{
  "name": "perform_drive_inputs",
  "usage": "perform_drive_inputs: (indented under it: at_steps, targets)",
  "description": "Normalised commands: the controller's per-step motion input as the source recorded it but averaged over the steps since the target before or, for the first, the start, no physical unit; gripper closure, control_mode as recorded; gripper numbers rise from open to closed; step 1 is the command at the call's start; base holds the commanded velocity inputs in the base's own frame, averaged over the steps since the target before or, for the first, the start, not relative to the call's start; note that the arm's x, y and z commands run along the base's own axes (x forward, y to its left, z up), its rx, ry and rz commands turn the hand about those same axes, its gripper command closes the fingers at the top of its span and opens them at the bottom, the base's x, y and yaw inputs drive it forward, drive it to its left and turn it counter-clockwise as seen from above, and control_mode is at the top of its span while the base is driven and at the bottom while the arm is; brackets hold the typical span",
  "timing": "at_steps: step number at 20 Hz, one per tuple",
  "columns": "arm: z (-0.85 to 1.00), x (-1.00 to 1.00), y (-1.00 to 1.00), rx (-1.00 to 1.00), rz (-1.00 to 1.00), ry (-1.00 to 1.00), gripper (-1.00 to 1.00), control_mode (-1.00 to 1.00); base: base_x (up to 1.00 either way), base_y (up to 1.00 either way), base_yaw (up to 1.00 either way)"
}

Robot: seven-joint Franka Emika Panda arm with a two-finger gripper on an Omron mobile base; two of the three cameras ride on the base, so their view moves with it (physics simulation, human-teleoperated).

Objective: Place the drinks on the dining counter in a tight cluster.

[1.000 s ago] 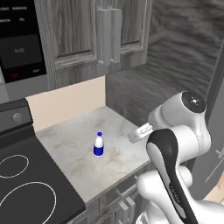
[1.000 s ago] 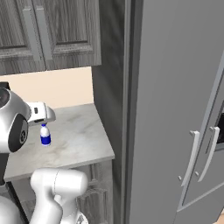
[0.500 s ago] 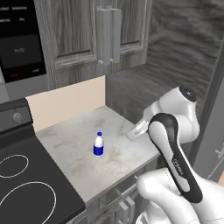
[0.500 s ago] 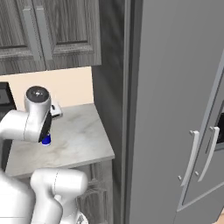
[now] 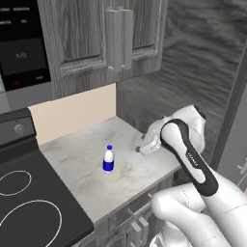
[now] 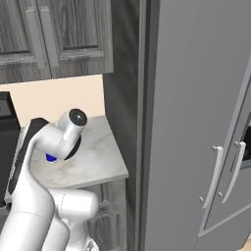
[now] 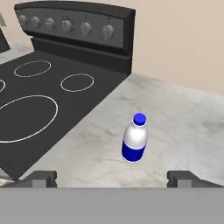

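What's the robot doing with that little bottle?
The robot is reaching toward the white-and-blue bottle, which stands upright on the small marble worktop beside the black stove. Its gripper is open and pointed at the bottle, with nothing held between the fingers. The bottle has not been picked up, so it is not yet on its way to the dining counter.

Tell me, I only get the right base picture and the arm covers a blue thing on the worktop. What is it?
Observer: A small white-and-blue bottle with a blue cap, standing upright.
Operator: Is the claw holding it?
Observer: No. The gripper is open, tips wide apart, short of the bottle.
Operator: Anything beside it?
Observer: A black stove adjoins the marble worktop; the bottle stands apart from it.
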Motion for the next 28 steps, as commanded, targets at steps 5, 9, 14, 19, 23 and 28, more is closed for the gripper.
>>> perform_drive_inputs:
  at_steps: [5, 9, 14, 19, 23, 28]
  targets:
    - [-0.43, 0.44, 0.08, 0.00, 0.00, -0.14, -1.00, -1.00, 0.00, 0.00, 0.00]
    - [-0.38, 0.58, 0.38, 0.00, 0.00, -0.15, -1.00, -1.00, 0.00, 0.00, 0.00]
    - [-0.23, 0.56, 0.32, 0.01, 0.13, -0.02, -1.00, -1.00, 0.00, 0.00, 0.00]
    - [0.00, 0.05, 0.01, 0.00, 0.09, 0.00, -1.00, -1.00, 0.00, 0.00, 0.00]
    - [0.13, 0.04, 0.00, 0.00, 0.13, 0.17, -1.00, -1.00, 0.00, 0.00, 0.00]
    - [0.20, 0.12, 0.06, 0.02, 0.05, 0.31, -1.00, -1.00, 0.00, 0.00, 0.00]
